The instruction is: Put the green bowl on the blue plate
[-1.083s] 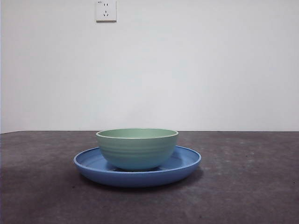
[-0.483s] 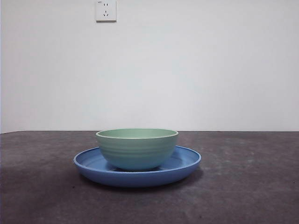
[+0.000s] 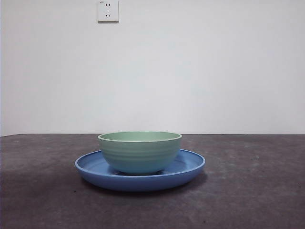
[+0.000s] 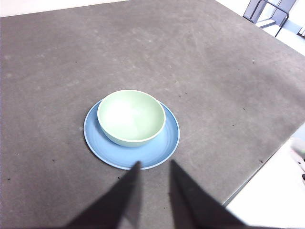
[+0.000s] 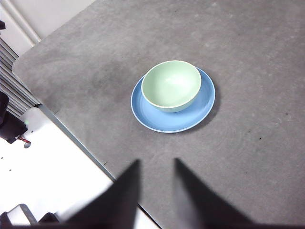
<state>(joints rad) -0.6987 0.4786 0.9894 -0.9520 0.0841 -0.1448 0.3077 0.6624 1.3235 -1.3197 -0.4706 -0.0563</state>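
In the front view, a white wall socket sat high on the pale wall at about the 11 o'clock corner, and below it the dark grey bench ran across the whole lower part. The blue plate lay flat on the bench just left of centre, and the green bowl stood upright inside it, resting on the plate's floor, with the plate's rim showing past the bowl on both sides. No arm showed in that view. From the left wrist camera, the left claw hung above the bench with its two black jaws parted by a narrow gap, holding nothing, their tips just short of the plate's near rim and not touching it; the green bowl sat in the blue plate slightly off centre, toward the plate's 12 o'clock side as that picture showed it. A metal frame stood beyond the bench's far corner. From the right wrist camera, the right claw likewise hung with its jaws a little apart and empty, well apart from the dishes and near the bench's edge, where a white surface lay beside the bench. There the green bowl rested in the blue plate, set toward the plate's 12 o'clock side, leaving a wider crescent of blue at 6 o'clock.
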